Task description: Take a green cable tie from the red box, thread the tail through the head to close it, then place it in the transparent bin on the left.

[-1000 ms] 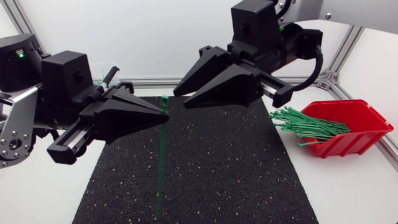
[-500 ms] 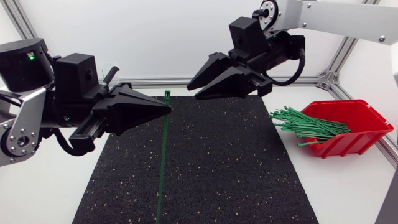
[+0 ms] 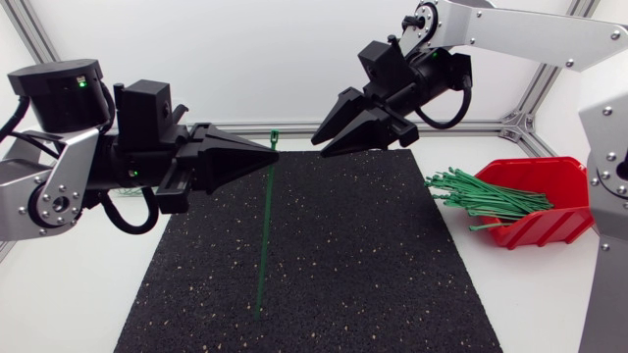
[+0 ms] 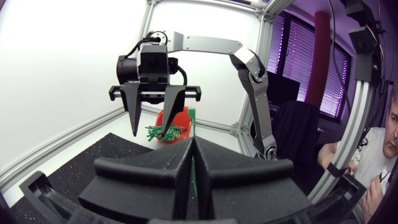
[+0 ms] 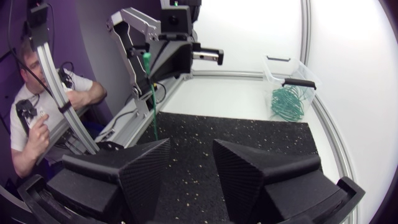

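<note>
My left gripper [image 3: 272, 154] is shut on a green cable tie [image 3: 265, 235] just below its head, above the back of the black mat [image 3: 373, 255]. The tie hangs straight down, its tail reaching toward the mat's front. In the left wrist view a sliver of tie [image 4: 191, 177] shows between the closed fingers. My right gripper [image 3: 321, 141] hovers open and empty a short way right of the tie's head, tips pointing at it. The red box [image 3: 559, 211] at the right holds several green ties [image 3: 486, 196]. The transparent bin [image 5: 291, 70] shows clearly only in the right wrist view.
The bin holds several looped green ties [image 5: 286, 102]. An aluminium frame rail [image 3: 461, 126] runs along the table's back edge. Loose ties spill over the red box's open front toward the mat.
My left gripper carried the tie toward the back and slightly right. My right gripper drew back and to the right, away from the tie's head, its fingers a little wider than a second ago.
</note>
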Motion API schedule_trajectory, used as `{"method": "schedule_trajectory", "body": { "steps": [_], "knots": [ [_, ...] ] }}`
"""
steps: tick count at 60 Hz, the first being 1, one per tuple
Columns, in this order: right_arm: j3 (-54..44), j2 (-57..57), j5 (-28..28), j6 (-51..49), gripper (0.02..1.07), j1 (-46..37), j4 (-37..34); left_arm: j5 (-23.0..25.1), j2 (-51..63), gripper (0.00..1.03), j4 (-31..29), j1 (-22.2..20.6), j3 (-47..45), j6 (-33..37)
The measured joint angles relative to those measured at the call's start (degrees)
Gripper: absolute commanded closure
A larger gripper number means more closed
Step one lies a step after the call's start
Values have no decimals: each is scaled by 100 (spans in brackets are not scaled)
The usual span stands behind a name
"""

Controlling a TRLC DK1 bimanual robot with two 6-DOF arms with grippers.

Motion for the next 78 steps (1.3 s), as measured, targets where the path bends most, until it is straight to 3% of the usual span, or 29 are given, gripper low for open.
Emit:
{"method": "schedule_trajectory", "body": {
  "steps": [8, 17, 35, 50, 67, 78],
  "knots": [
    [-328, -151, 673, 951, 54, 116, 1521, -72, 4, 100, -96, 0, 87, 87],
    [-1008, -669, 1318, 1834, 54, 310, 2756, -271, 74, 100, -286, 0, 267, 262],
    [-2496, -2090, 1847, 3171, 54, 621, 4354, -326, 557, 100, -337, 107, 417, 520],
    [-3438, -2625, 1554, 4190, 56, 841, 5073, -107, 728, 100, -20, 328, 555, 452],
    [-3550, -2540, 671, 5176, 58, 796, 5578, 197, 1172, 100, 319, 476, 610, 334],
    [-3521, -2221, 439, 5792, 58, 776, 5984, 304, 1250, 100, 772, 476, 610, -39]
  ]
}}
